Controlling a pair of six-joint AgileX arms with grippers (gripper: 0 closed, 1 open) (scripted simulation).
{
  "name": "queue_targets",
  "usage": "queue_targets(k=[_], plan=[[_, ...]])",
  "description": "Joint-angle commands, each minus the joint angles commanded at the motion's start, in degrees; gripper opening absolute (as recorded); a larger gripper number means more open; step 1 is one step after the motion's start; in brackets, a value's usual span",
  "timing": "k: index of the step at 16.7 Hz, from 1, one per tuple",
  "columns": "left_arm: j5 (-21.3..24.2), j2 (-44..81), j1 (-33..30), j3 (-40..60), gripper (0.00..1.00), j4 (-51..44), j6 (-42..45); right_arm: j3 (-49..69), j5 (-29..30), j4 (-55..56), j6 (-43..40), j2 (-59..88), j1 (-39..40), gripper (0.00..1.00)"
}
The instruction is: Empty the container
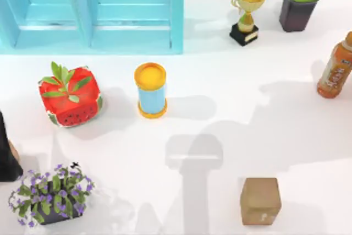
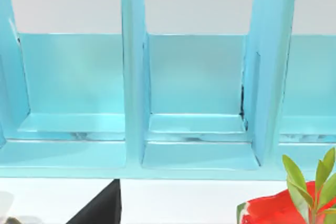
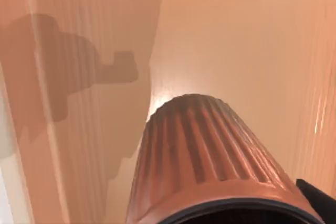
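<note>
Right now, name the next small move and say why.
Probably reach for the ribbed orange cup with the right gripper and pick it up: the right wrist camera looks onto it from close by, so the gripper is already over it.

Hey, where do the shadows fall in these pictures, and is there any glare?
Top view: the yellow-lidded can casts a shadow toward the table's right, and an arm-shaped shadow crosses the white table. Right wrist view: an arm-shaped shadow and a bright glare spot on the floor behind the ribbed orange cup.
</note>
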Motion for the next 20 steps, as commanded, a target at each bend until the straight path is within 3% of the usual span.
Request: queue_targets(k=[3,12,15,20], plan=[[0.0,0.0,0.0,0.0,1.0,0.0,0.0,-2.9,1.1,2.7,7.1,0.2,7.4,0.0],[0.0,0.0,0.0,0.0,1.0,0.0,0.0,-16.2,3.3,16.3,41.0,0.3,41.0,0.0],[0.0,0.0,0.0,0.0,1.0,0.0,0.0,-18.1,3.4,19.6,45.0,-0.3,45.0,0.0],[0.0,0.0,0.0,0.0,1.0,0.0,0.0,-18.3,3.2,19.8,45.3,0.0,44.9,0.0]])
